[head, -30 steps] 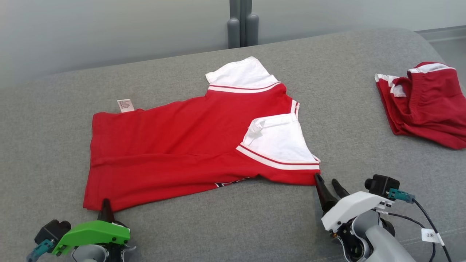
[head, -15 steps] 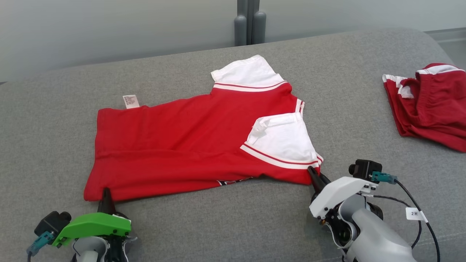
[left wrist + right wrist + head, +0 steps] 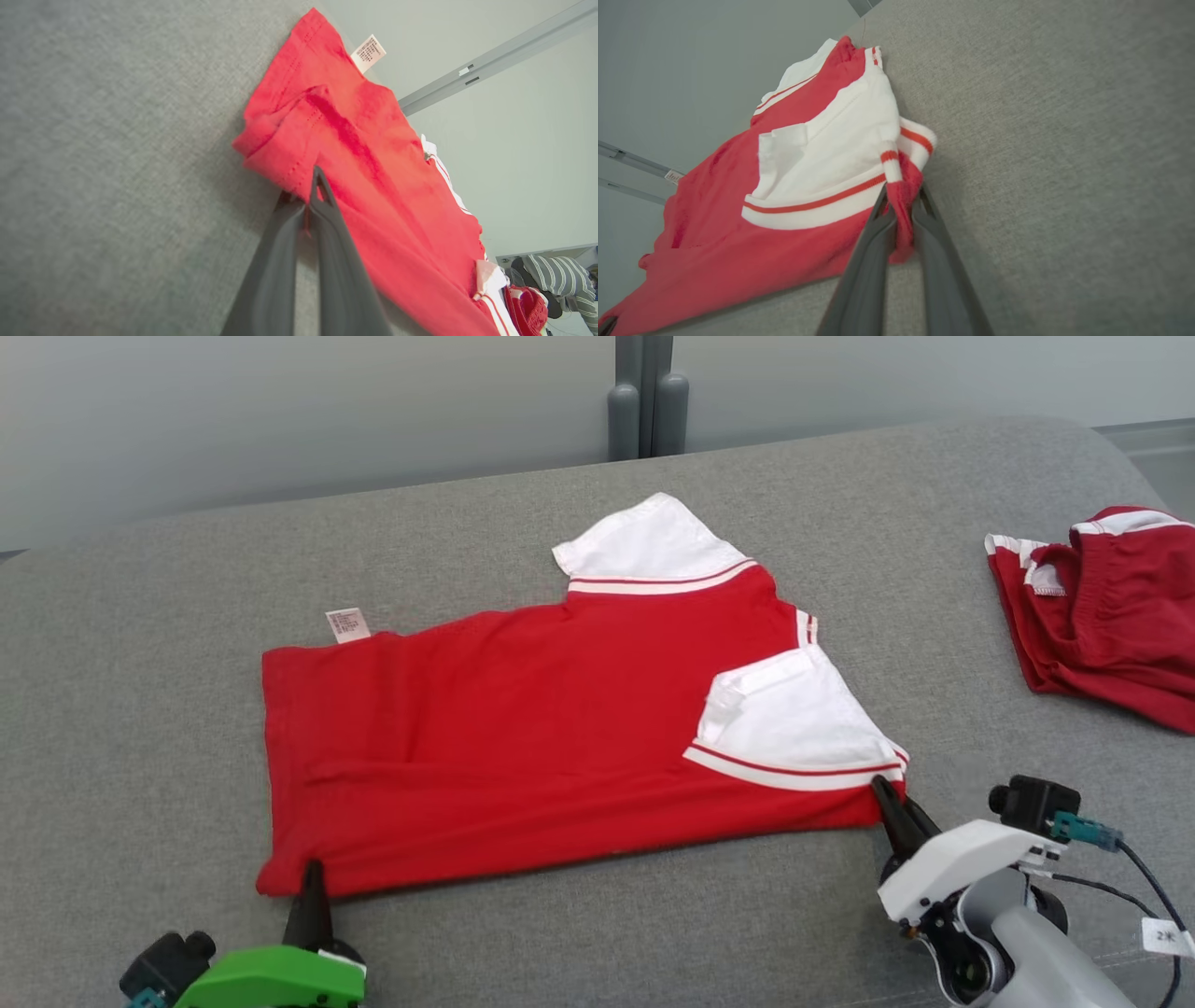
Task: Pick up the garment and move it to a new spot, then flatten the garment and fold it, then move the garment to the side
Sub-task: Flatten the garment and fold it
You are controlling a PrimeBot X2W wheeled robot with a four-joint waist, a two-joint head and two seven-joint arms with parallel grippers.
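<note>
R gripper (image 3: 887, 796) fingers just pinched shut on shoulder corner of red-and-white knit shirt (image 3: 523, 737); L gripper (image 3: 313, 875) fingers stay clamped on hem corner. Both ends held, prob ready to fold.

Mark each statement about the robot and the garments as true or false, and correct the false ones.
1. The left gripper has its jaws shut on the red shirt at a hem corner. True.
2. The right gripper has its jaws wide open. False: they pinch the shirt's corner below the white sleeve.
3. The shirt hangs in mid-air. False: it lies on the grey cushion.
4. A second red garment lies apart, at the robot's right. True.
</note>
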